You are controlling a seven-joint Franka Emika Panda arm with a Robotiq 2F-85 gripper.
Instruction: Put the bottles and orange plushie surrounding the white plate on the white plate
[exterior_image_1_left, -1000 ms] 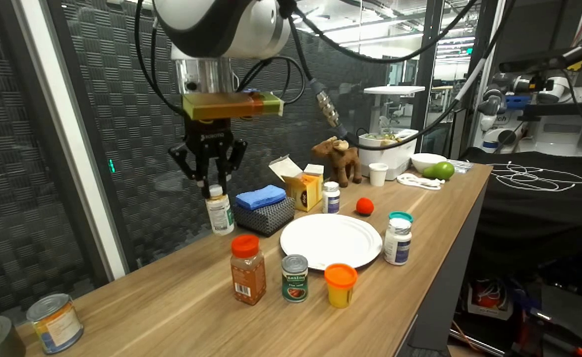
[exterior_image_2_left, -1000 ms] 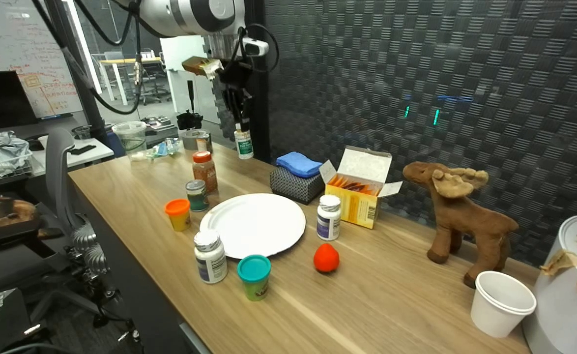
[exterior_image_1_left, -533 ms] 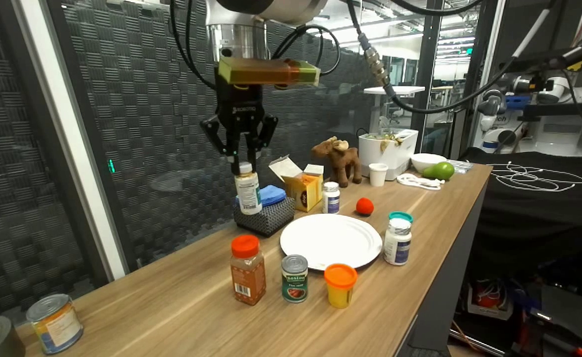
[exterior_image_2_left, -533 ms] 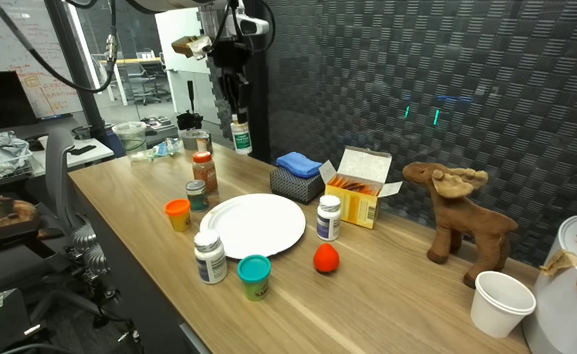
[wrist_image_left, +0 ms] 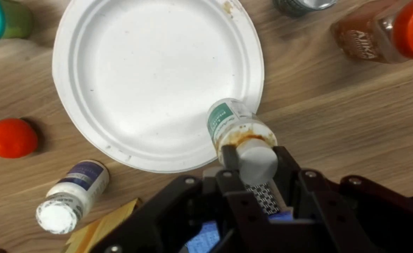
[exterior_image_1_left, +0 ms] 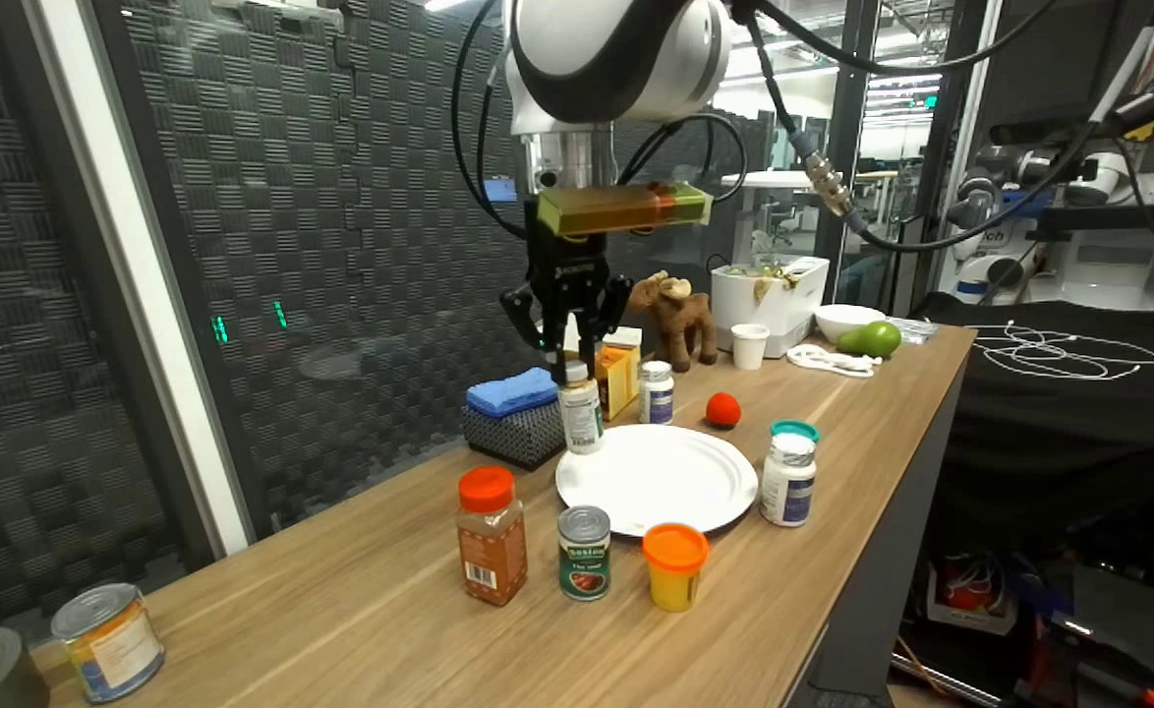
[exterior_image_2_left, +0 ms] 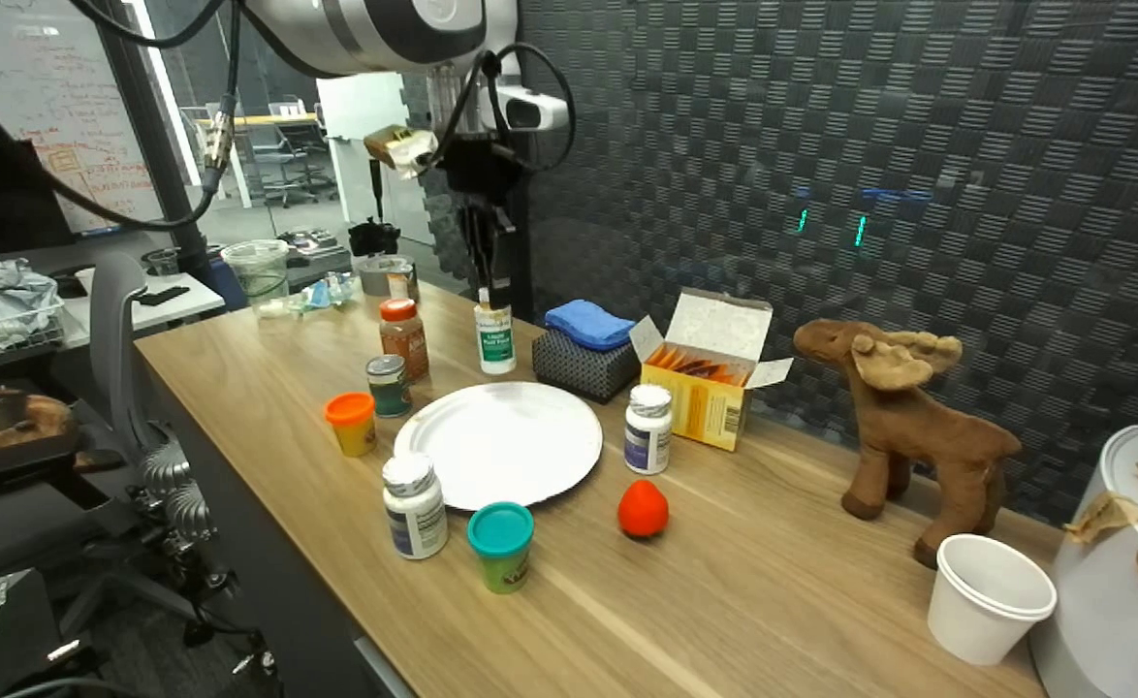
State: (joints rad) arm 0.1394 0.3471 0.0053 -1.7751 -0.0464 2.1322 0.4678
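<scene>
My gripper (wrist_image_left: 251, 154) is shut on the white cap of a white bottle (exterior_image_1_left: 582, 418) with a green label. The bottle hangs nearly upright by the rim of the white plate (exterior_image_2_left: 501, 446); in the wrist view its base overlaps that rim. Nothing lies on the plate. Around it stand a red-capped spice bottle (exterior_image_1_left: 493, 551), a dark green can with silver lid (exterior_image_1_left: 585, 565), an orange-capped yellow jar (exterior_image_1_left: 675, 570), two white bottles (exterior_image_2_left: 648, 431) (exterior_image_2_left: 416, 509) and a teal-capped jar (exterior_image_2_left: 501, 548). The orange plushie (wrist_image_left: 12, 138) sits apart from the plate.
Close to the held bottle is a patterned black box (exterior_image_2_left: 584, 366) with a blue cloth (exterior_image_2_left: 588, 324) on it. An open yellow box (exterior_image_2_left: 695, 402) and a brown plush animal (exterior_image_2_left: 918, 427) stand along the dark wall. A larger tin (exterior_image_1_left: 110, 644) is at the near corner.
Carrying the bottle, my gripper has travelled toward the plate, first rising a little and then coming lower. The things on the table have stayed where they were.
</scene>
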